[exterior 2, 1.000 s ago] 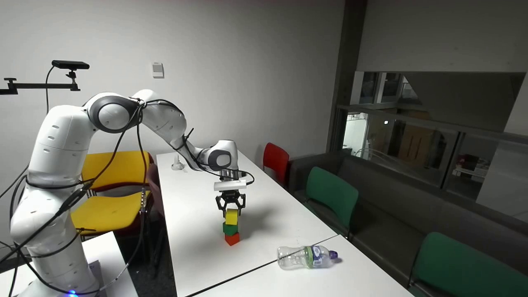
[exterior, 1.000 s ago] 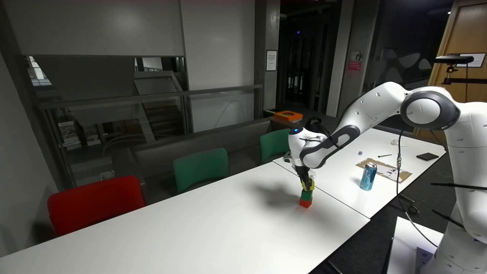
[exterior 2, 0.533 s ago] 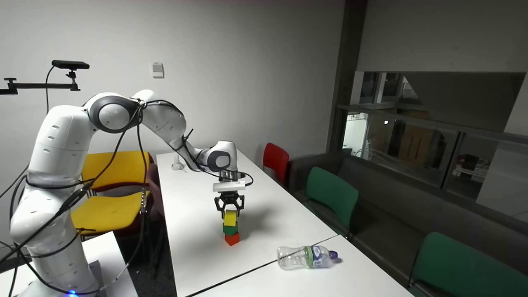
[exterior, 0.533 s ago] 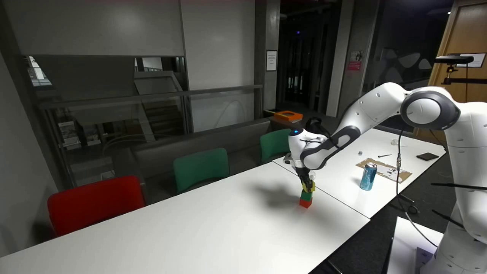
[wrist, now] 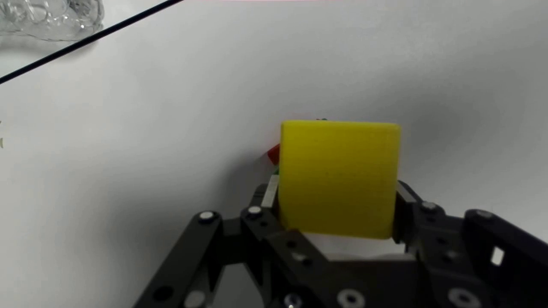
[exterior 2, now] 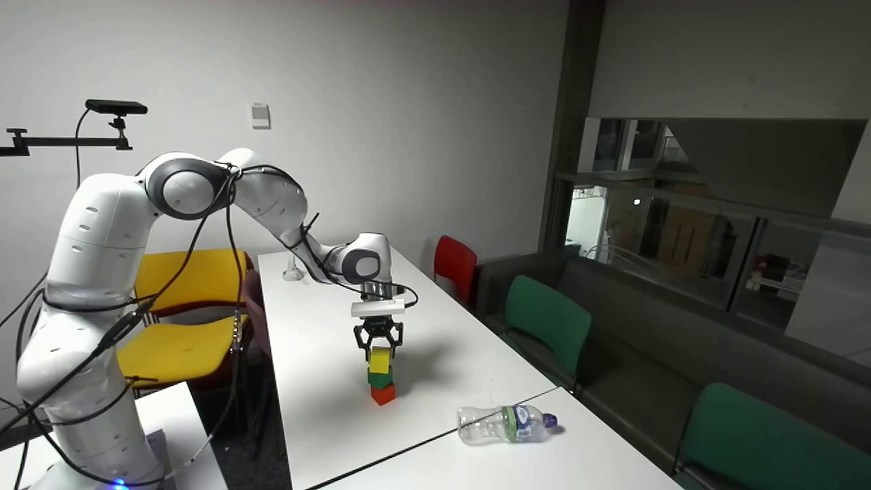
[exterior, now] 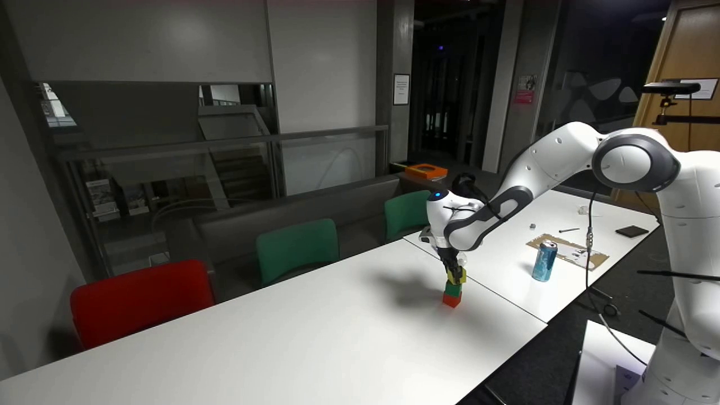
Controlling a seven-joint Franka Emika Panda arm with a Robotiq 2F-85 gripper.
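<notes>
Gripper (wrist: pixel 337 199) clamping yellow block (wrist: pixel 339 171).
Lower centre in an exterior view: we see a green block (exterior 2: pixel 380 378) (atop a red block (exterior 2: pixel 383 395)) beneath.

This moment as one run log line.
tool: shut on yellow cube | beneath: green cube atop red cube, on white table | yellow-green contact: unclear

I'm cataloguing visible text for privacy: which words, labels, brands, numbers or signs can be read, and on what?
No text is legible.
Framed notice on the pillar: too small.
Pink-and-grey poster: too small.
White sheet on the wooden panel: too small, partly hidden.
Blue can: markings blurred.
Label on the clear bottle: blurred.
White patch on the cardboard: marks unclear.
Yellow block: none visible.
</notes>
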